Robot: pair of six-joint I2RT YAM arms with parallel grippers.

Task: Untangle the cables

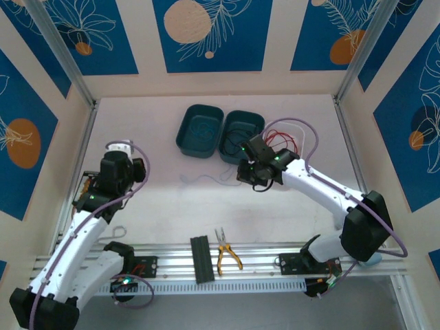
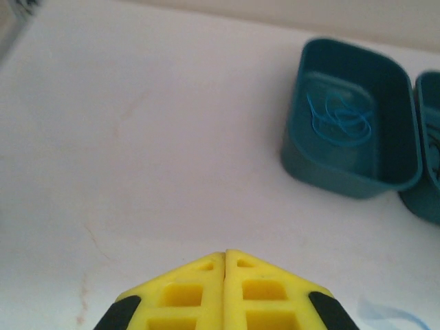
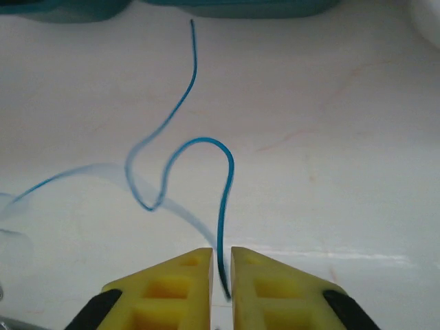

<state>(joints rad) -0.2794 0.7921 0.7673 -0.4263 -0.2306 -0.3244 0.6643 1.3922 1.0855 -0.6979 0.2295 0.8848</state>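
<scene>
A thin blue cable (image 3: 194,75) snakes over the white table in loops, and its near end runs into the narrow gap between my right gripper's (image 3: 221,258) yellow fingers, which stand slightly apart around it. From above, that right gripper (image 1: 246,172) sits just in front of two teal bins, and the blue cable (image 1: 206,179) shows faintly to its left. The left bin (image 1: 184,130) holds another coiled blue cable (image 2: 340,120). Dark and red cables (image 1: 292,141) lie in and beside the right bin (image 1: 256,124). My left gripper (image 2: 225,256) is shut on nothing, hovering over bare table at the left (image 1: 122,147).
Yellow-handled pliers (image 1: 225,253) and a black strip (image 1: 201,259) lie on the aluminium rail (image 1: 268,256) at the near edge. Metal posts and patterned walls close in both sides. The left bin's wall (image 2: 344,180) stands at the upper right of the left wrist view.
</scene>
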